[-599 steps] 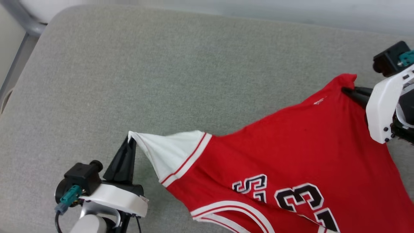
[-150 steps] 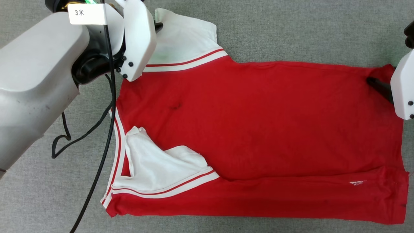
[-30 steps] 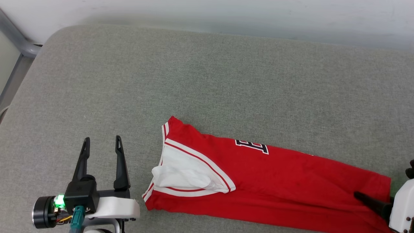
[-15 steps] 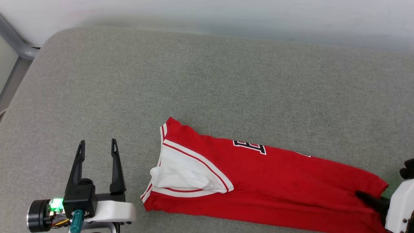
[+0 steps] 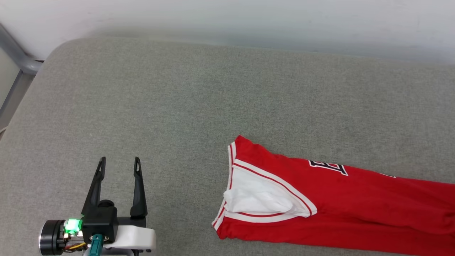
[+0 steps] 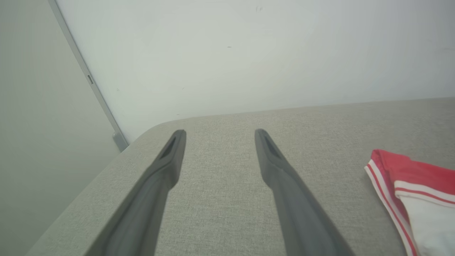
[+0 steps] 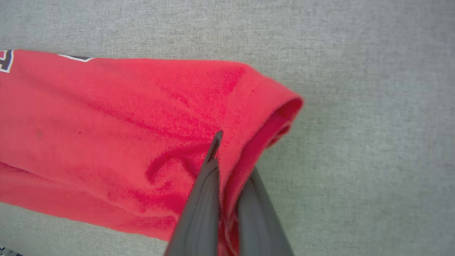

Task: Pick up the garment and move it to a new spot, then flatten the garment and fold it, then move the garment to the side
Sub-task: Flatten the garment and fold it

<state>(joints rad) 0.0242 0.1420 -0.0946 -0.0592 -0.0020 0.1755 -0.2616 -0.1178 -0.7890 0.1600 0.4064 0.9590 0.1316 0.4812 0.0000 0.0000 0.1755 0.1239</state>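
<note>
The garment (image 5: 355, 206), a red jersey with a white sleeve and striped trim, lies folded into a long strip on the grey cushion (image 5: 177, 99), running off the head view's right edge. Its collar end (image 6: 416, 170) lies to the right of my left gripper (image 5: 119, 160), which stands open and empty over bare cushion, fingers (image 6: 170, 167) apart. In the right wrist view my right gripper (image 7: 231, 156) is shut on the garment's (image 7: 124, 117) red hem end, with cloth bunched between the fingers.
A pale wall (image 5: 249, 17) runs along the cushion's far edge. A grey metal frame bar (image 5: 14, 49) stands past the cushion's rounded far left corner. Bare cushion stretches to the left of and beyond the garment.
My right gripper has shut on the hem end and the garment has slid to the right across the cushion. The left gripper stays open, nearly in the same place.
</note>
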